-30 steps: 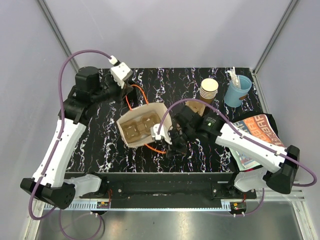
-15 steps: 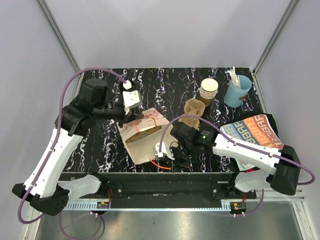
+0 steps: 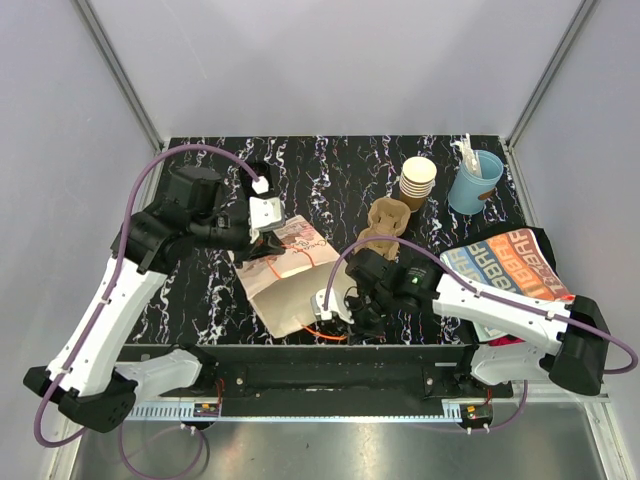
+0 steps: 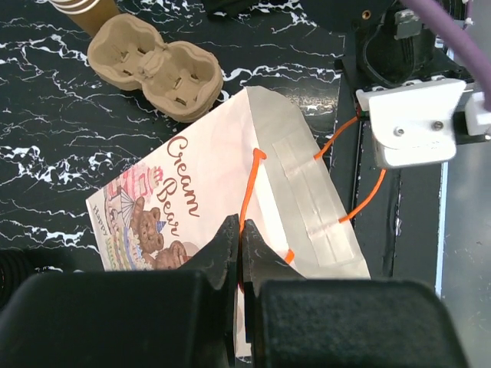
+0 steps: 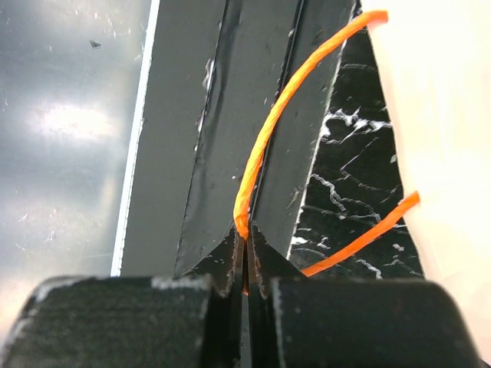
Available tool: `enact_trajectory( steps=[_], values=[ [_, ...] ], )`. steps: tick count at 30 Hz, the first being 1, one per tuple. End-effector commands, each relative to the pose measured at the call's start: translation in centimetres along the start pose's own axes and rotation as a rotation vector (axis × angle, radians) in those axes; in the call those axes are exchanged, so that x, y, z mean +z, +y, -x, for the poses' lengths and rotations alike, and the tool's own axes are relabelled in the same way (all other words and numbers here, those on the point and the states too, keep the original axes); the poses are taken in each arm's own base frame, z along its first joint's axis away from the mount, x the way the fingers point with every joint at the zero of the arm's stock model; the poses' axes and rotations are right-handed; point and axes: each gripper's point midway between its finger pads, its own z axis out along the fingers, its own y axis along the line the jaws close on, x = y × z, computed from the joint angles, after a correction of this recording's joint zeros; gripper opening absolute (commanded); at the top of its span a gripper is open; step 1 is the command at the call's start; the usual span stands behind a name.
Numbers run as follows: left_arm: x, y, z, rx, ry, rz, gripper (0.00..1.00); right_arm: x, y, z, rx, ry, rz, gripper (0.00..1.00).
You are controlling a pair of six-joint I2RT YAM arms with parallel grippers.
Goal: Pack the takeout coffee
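Bag [image 4: 207,172] one, orange handles [image 4: 248,188] two, cup carrier [image 4: 153,69] one.

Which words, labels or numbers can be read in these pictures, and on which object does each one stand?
"Cream Bear": brown script on the white paper bag, seen in the left wrist view.
Small line along the bag's edge beside the bear drawing: seems to begin with "Happy"; the rest is too small to read.
Large letters on the colourful printed sheet at the right: too blurred to read.
No other text can be read.

One bag [image 3: 280,290], one carrier [image 3: 388,215], one blue cup [image 3: 475,183]
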Motion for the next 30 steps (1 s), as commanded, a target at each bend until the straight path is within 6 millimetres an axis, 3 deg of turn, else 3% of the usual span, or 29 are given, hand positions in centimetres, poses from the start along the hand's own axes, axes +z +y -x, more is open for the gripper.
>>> enact_trajectory(
  steps=[1, 6, 7, 9, 10, 16, 22, 26, 27, 28, 30],
  values=[
    [-0.5, 1.1, 2.3, 0.053, -0.049, 0.044, 0.0, -2.6, -0.7, 4.2, -0.091, -0.085, -0.069, 0.0],
    [-1.3, 5.3, 4.1, 0.027, -0.058, 0.241, 0.0, -5.7, -3.7, 8.0, -0.117, -0.112, -0.242, 0.0],
    [-1.6, 6.8, 4.5, 0.035, -0.06, 0.312, 0.01, -7.1, -4.3, 9.9, -0.134, -0.142, -0.285, 0.0],
    [-1.6, 8.5, 4.7, 0.022, -0.059, 0.381, 0.01, -8.3, -5.8, 11.2, -0.133, -0.144, -0.365, 0.0],
    [-1.8, 9.4, 4.9, 0.026, -0.061, 0.418, 0.01, -9.5, -6.2, 12.8, -0.147, -0.177, -0.404, 0.0],
    [-1.7, 13.8, 4.9, 0.001, -0.054, 0.589, 0.01, -12.8, -10.9, 16.6, -0.11, -0.231, -0.654, 0.03],
    [-3.6, 17.6, 3.7, -0.057, -0.033, 0.774, 0.0, -13.5, -13.6, 18.1, -0.086, -0.241, -0.761, 0.29],
    [-5.4, 19.2, 2.3, -0.131, -0.039, 0.859, 0.0, -14.1, -14.8, 19.0, -0.075, -0.25, -0.81, 0.39],
    [-5.9, 19.5, 2.2, -0.14, -0.049, 0.879, 0.0, -14.7, -14.9, 19.7, -0.077, -0.265, -0.825, 0.45],
    [-6.7, 20.0, 1.9, -0.154, -0.05, 0.906, 0.0, -14.9, -15.3, 20.0, -0.074, -0.266, -0.841, 0.59],
    [-7.5, 20.2, 1.7, -0.168, -0.062, 0.935, 0.0, -16.1, -15.5, 21.1, -0.071, -0.297, -0.872, 0.74]
  ],
)
